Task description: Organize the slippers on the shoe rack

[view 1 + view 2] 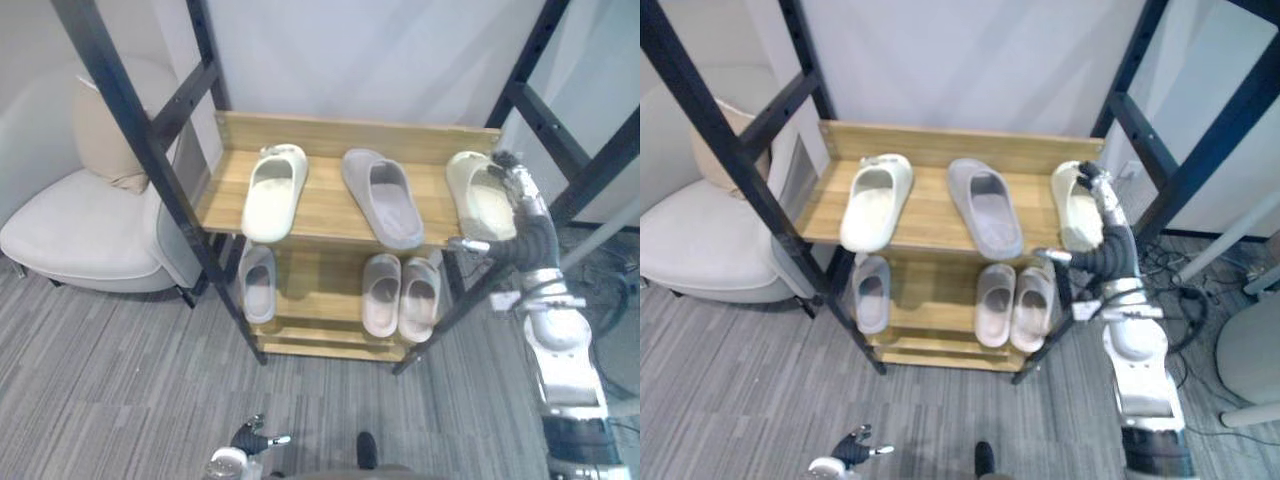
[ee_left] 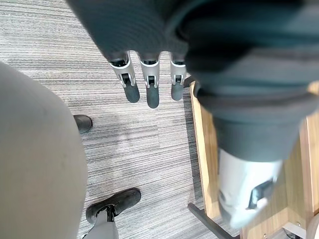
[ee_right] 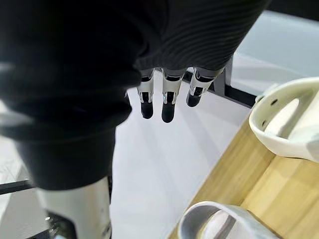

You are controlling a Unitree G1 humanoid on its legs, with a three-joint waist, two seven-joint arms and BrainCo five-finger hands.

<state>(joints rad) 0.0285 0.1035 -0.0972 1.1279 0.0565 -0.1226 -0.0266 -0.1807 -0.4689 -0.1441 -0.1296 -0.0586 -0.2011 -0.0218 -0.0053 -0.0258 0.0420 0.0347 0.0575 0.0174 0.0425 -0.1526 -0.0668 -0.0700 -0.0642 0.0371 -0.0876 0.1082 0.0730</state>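
One cream slipper [image 1: 476,196] at far right awaited pairing; right hand [image 1: 526,212], fingers straight and empty, hovered above it. A grasp was judged next.

Slippers [image 1: 384,197] on shoe rack [image 1: 330,135], armchair [image 1: 80,235] left

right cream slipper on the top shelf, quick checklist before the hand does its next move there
1. Right hand free to grasp: ok, fingers straight, holding nothing.
2. Right hand at the right cream slipper: ok, it sits at the slipper's outer edge. Contact: cannot tell.
3. Cream pair side by side: not ok, the grey slipper lies between it and the left cream slipper.
4. Grey pair together: not ok, the lower grey slipper sits alone one shelf down.
5. Left hand out of the way: ok, low over the floor, open.
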